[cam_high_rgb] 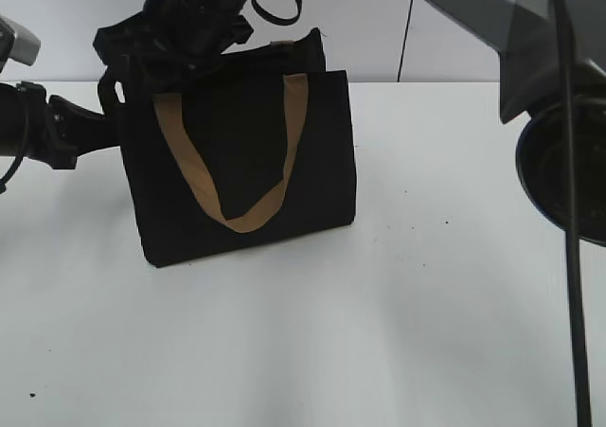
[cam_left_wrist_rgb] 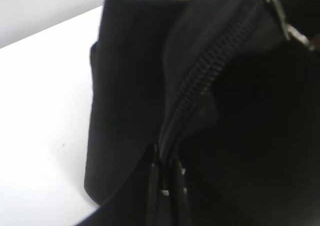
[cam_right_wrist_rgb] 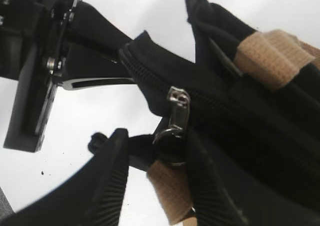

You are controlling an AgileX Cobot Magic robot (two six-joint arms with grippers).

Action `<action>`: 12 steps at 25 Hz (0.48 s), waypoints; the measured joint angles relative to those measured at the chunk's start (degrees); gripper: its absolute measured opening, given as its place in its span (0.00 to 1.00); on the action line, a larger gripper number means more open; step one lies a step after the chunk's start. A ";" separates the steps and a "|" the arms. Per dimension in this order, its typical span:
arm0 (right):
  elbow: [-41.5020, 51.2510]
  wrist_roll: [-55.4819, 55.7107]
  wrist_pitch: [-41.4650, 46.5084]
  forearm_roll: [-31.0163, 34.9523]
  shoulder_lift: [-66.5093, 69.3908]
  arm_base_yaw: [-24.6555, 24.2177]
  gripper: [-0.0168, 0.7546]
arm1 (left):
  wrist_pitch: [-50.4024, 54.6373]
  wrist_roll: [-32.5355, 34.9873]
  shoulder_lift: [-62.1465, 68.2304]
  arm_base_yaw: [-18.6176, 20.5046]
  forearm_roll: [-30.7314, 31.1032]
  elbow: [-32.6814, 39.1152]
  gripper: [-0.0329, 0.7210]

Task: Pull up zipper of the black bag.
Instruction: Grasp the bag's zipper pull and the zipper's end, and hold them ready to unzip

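The black bag (cam_high_rgb: 246, 143) stands upright on the white table, a tan handle (cam_high_rgb: 241, 221) hanging down its front. My left gripper (cam_high_rgb: 112, 94) is shut on the bag's fabric at its top left corner, by the end of the zip line (cam_left_wrist_rgb: 200, 80); its fingertips (cam_left_wrist_rgb: 167, 178) pinch black cloth. My right gripper (cam_high_rgb: 189, 39) is above the bag's top. In the right wrist view its fingers (cam_right_wrist_rgb: 157, 146) are open on either side of the silver zipper pull (cam_right_wrist_rgb: 176, 117), whose ring hangs between them. The pull also shows in the left wrist view (cam_left_wrist_rgb: 280, 13).
The white table (cam_high_rgb: 426, 304) stretches in front and to the right of the bag. A tan handle strap (cam_right_wrist_rgb: 170, 191) lies between the right fingers below the ring. The left gripper's body (cam_right_wrist_rgb: 35, 70) is close to the zip end. A large dark arm part (cam_high_rgb: 559, 162) fills the right edge.
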 joint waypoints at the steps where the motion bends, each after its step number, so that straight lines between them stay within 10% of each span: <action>1: 0.00 0.30 -0.05 0.00 -0.01 0.00 0.39 | 0.18 0.00 0.00 0.00 0.00 0.00 0.08; 7: 0.00 2.77 -1.07 0.08 0.06 -0.06 0.24 | 0.94 0.00 0.00 0.00 0.00 0.00 0.08; 12: 0.00 5.36 -1.12 0.69 0.06 -0.12 0.37 | 0.94 0.00 0.00 0.00 0.00 0.00 0.08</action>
